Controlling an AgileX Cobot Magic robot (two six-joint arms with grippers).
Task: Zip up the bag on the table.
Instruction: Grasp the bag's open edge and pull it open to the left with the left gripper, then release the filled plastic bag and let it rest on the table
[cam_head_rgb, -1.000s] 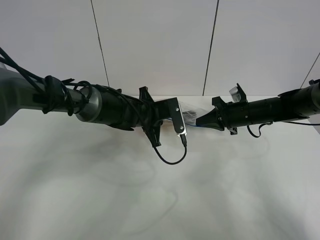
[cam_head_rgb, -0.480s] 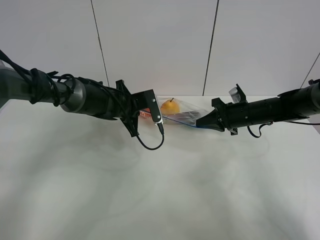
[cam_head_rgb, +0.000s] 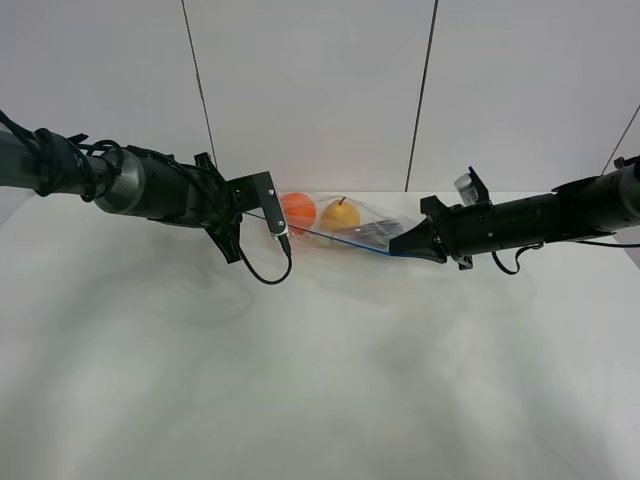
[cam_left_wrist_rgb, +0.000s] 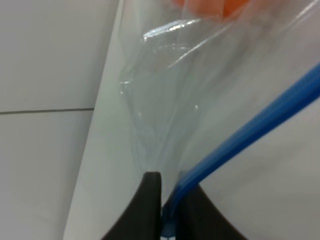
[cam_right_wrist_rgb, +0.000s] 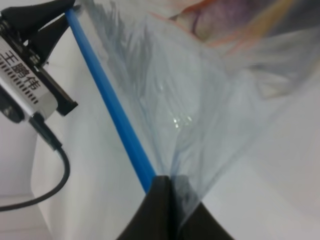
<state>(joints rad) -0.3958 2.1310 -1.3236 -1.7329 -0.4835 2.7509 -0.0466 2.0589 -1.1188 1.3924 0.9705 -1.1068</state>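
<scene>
The clear bag (cam_head_rgb: 345, 228) lies at the far middle of the white table (cam_head_rgb: 320, 390), with an orange toy fruit (cam_head_rgb: 298, 211), a yellow pear (cam_head_rgb: 342, 213) and a dark piece inside. Its blue zip strip (cam_head_rgb: 350, 241) runs taut between both grippers. My left gripper (cam_head_rgb: 287, 228) is shut on the strip's left end, seen close up with the left gripper (cam_left_wrist_rgb: 162, 200) pinching the blue zip strip (cam_left_wrist_rgb: 250, 125). My right gripper (cam_head_rgb: 398, 250) is shut on the right end. In its wrist view the right gripper (cam_right_wrist_rgb: 170, 195) clamps the blue zip strip (cam_right_wrist_rgb: 110, 105) and crinkled plastic.
A grey panelled wall (cam_head_rgb: 310, 90) rises right behind the table's far edge. The left wrist camera and its looping black cable (cam_head_rgb: 268, 275) hang beside the bag. Both arms reach in low from the sides, and white tabletop stretches toward the near edge.
My left gripper has slid leftward along the zip strip, away from the right gripper, uncovering the bag and its fruit. The right gripper has held its place.
</scene>
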